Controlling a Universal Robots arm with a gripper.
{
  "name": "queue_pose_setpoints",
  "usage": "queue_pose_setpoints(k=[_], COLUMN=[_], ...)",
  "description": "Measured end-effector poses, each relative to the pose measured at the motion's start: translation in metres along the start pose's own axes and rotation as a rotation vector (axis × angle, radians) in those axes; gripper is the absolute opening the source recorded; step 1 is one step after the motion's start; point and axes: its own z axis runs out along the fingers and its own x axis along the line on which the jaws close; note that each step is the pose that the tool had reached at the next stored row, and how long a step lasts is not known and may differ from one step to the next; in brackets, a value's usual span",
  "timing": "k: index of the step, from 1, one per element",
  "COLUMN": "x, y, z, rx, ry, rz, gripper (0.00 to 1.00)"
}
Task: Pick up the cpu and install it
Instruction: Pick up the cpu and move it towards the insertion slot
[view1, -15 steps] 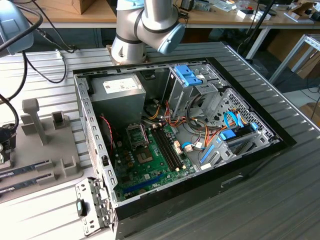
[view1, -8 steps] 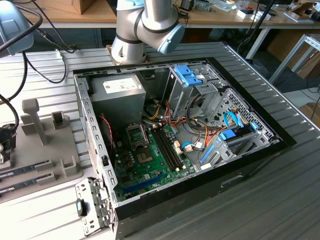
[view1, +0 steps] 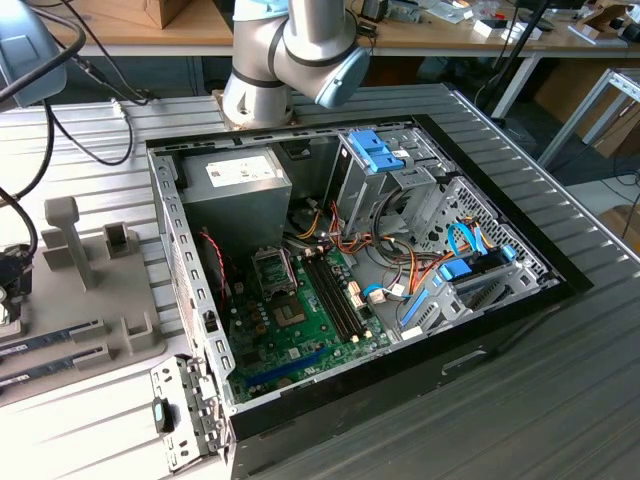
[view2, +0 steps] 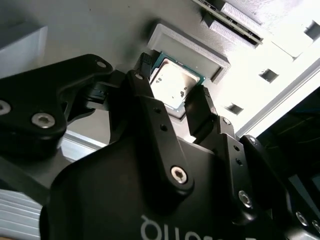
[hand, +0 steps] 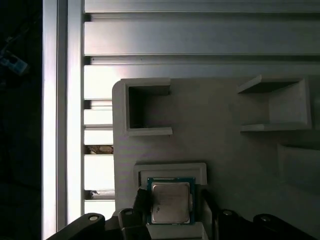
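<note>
Closest to the lens in the second wrist view: the black gripper (view2: 171, 82), white lettering (view2: 165, 229) across its body, cut off by the frame edge. Parted to a narrow span and set astride the cpu (view2: 176, 79). One finger (view2: 140, 82) hard against one edge, the other just beside the opposite edge, with a sliver of grey between them in the first wrist view. Not lifted: lying flat in a shallow square recess near one corner of a pale grey printed fixture tray (hand: 235, 165). Faint print on the lid, too small to read. White label (view1: 243, 170) on the power supply (view1: 235, 200), likewise unreadable.

Underneath, a ribbed aluminium tabletop (view1: 560, 390), with bright slats beside the tray in the first wrist view. Mid-table in the exterior view, an open computer case (view1: 190, 300) on its side: green motherboard (view1: 300, 335), metal-framed socket (view1: 275, 268), blue drive brackets (view1: 378, 150), coloured wires. At the case's far edge, the arm (view1: 290, 50); wooden workbenches (view1: 130, 30) behind.

Small, square, silver-grey on top and glaring under the light, with a thin green rim.
</note>
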Motion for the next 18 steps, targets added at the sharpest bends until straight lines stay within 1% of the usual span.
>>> queue_pose_setpoints(k=[1, 2, 3, 4, 5, 6, 13, 18], x=[0.0031, 0.0030, 0.0047, 0.0049, 0.0051, 0.0050, 0.0051, 0.0051], y=[0.0001, -0.0002, -0.0003, -0.0004, -0.0006, -0.0006, -0.0007, -0.0007], z=[-0.0001, -0.0027, -0.0025, -0.0006, 0.0023, 0.0036, 0.0068, 0.0069], rx=[-0.0038, -0.0147, -0.0262, -0.0300, -0.0299, -0.0301, -0.0297, -0.0297], ry=[0.0000, 0.0001, 0.0003, 0.0004, 0.0009, 0.0005, 0.0004, 0.0003], rz=[0.000, 0.001, 0.001, 0.001, 0.001, 0.001, 0.001, 0.001], gripper=[0.54, 0.54, 0.54, 0.54, 0.54, 0.54, 0.54, 0.54])
